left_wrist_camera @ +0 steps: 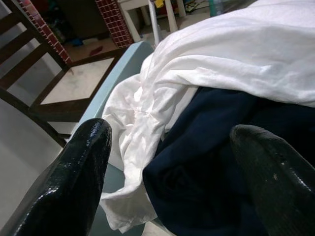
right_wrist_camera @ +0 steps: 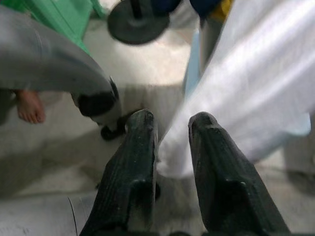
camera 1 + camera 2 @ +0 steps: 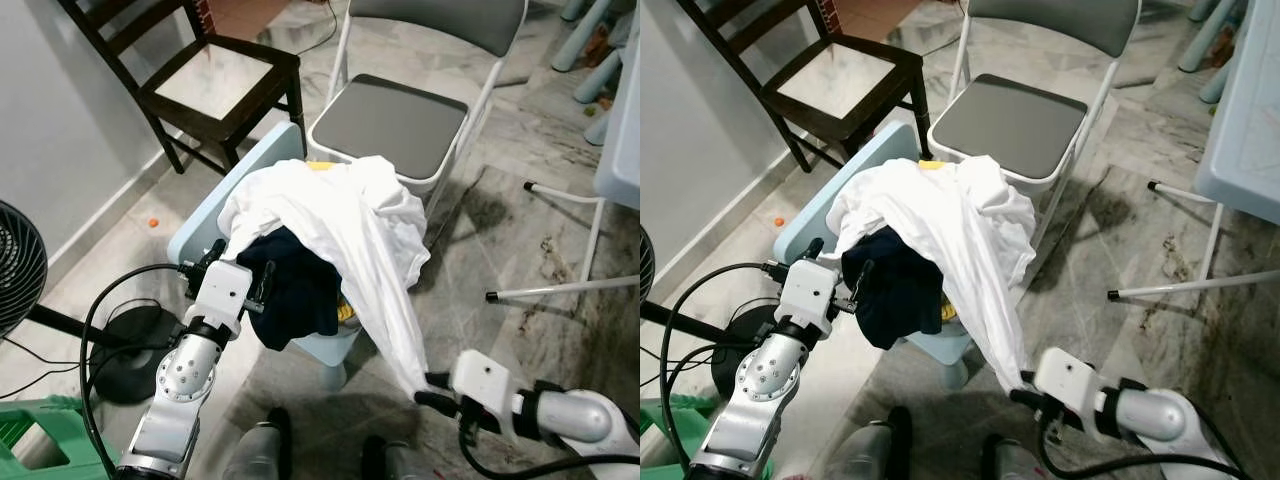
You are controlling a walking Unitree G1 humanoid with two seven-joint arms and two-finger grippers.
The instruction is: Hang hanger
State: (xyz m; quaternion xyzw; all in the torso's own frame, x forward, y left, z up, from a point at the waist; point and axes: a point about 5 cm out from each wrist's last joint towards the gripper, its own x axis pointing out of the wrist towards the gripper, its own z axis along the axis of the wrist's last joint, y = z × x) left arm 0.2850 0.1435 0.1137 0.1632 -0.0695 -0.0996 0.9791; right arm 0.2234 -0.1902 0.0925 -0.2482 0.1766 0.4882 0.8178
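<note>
Two chairs, two garments, one fan

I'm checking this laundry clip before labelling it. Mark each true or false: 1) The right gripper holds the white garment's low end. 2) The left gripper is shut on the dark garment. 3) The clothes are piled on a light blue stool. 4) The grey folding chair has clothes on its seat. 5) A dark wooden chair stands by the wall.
1) True: the right gripper pinches the low end of the white garment.
2) False: the left gripper is open, its fingers either side of the dark garment.
3) True: they lie on the light blue stool.
4) False: the grey folding chair has a bare seat.
5) True: the dark wooden chair stands there.
</note>
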